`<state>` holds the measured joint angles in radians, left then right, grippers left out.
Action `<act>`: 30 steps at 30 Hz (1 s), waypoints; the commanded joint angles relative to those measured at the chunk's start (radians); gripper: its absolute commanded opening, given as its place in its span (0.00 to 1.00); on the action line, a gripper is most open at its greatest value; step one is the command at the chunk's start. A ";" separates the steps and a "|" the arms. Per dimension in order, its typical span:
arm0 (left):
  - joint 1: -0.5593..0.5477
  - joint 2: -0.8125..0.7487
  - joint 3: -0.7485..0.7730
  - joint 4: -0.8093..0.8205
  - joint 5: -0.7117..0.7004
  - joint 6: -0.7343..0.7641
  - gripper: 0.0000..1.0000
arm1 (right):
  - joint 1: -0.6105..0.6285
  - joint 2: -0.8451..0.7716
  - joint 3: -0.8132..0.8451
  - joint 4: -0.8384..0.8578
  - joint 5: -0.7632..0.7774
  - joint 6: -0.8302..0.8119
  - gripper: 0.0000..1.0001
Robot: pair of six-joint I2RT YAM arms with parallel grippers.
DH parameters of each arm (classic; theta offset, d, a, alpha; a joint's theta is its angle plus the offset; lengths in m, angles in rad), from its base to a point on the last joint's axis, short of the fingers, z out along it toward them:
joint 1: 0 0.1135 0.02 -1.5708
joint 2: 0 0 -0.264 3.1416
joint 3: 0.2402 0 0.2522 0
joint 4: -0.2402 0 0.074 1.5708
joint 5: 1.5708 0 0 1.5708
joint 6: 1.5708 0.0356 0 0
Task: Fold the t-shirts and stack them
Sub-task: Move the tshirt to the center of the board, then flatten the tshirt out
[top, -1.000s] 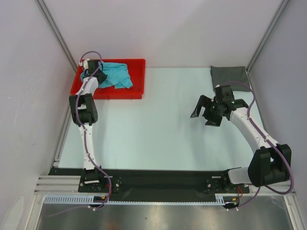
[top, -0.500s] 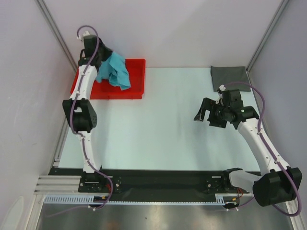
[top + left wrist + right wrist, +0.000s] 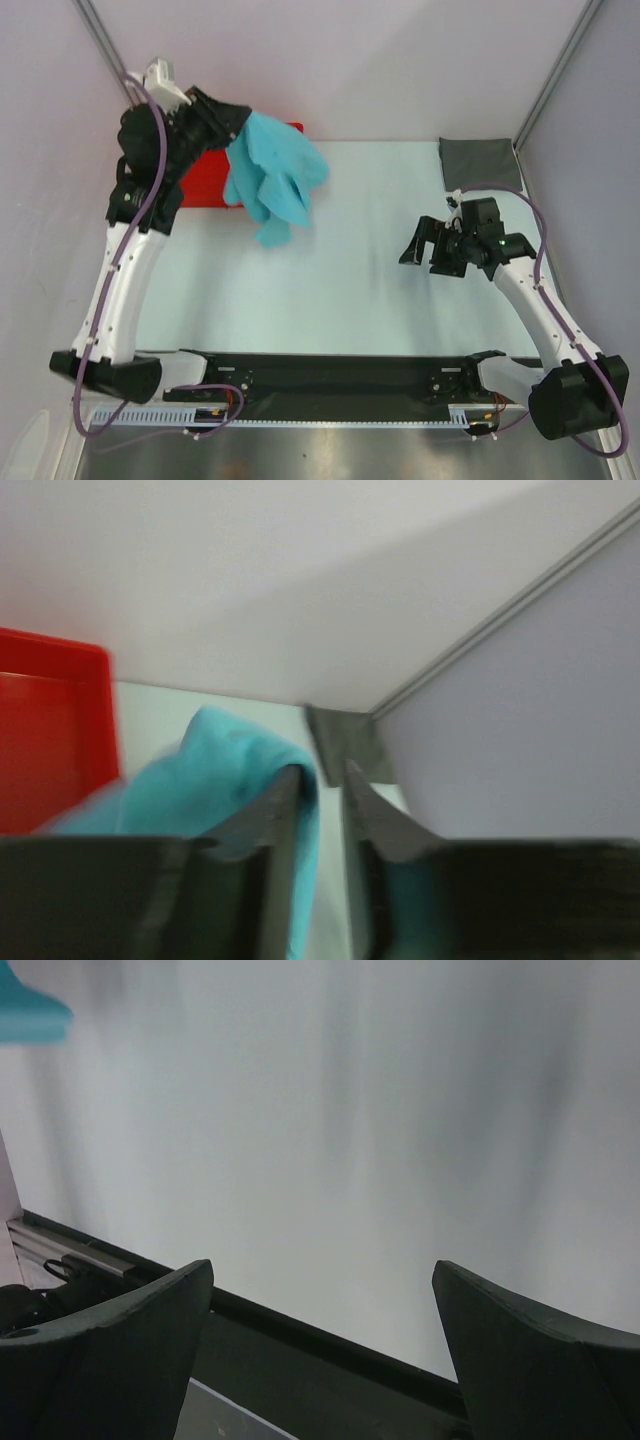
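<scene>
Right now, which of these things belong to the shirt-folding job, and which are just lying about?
Part of the job:
- teal shirt, hanging from the left gripper
- grey shirt, folded at the table's far right corner
- right gripper, open and empty
- red tray
- table

Just lying about:
- nothing

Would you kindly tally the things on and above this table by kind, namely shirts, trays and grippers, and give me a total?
T-shirts: 2 (turquoise t-shirt, held up; dark grey t-shirt, folded at the far right corner)
Trays: 1 (red tray)
Grippers: 2 (left gripper, right gripper)
Total: 5
</scene>
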<state>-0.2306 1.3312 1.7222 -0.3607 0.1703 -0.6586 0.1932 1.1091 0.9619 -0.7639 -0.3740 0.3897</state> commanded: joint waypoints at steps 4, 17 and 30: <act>0.017 -0.171 -0.392 -0.158 -0.150 0.123 0.65 | 0.031 -0.015 -0.080 0.086 -0.055 0.041 1.00; -0.001 -0.271 -0.874 -0.239 -0.046 0.070 0.69 | 0.273 0.365 -0.106 0.374 -0.114 0.164 0.89; -0.085 -0.084 -1.006 -0.201 0.049 -0.022 0.51 | 0.299 0.491 -0.241 0.627 -0.195 0.288 0.60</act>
<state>-0.2771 1.2610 0.7143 -0.5873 0.2050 -0.6441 0.4808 1.6093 0.7532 -0.2276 -0.5549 0.6308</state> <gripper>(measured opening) 0.520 0.607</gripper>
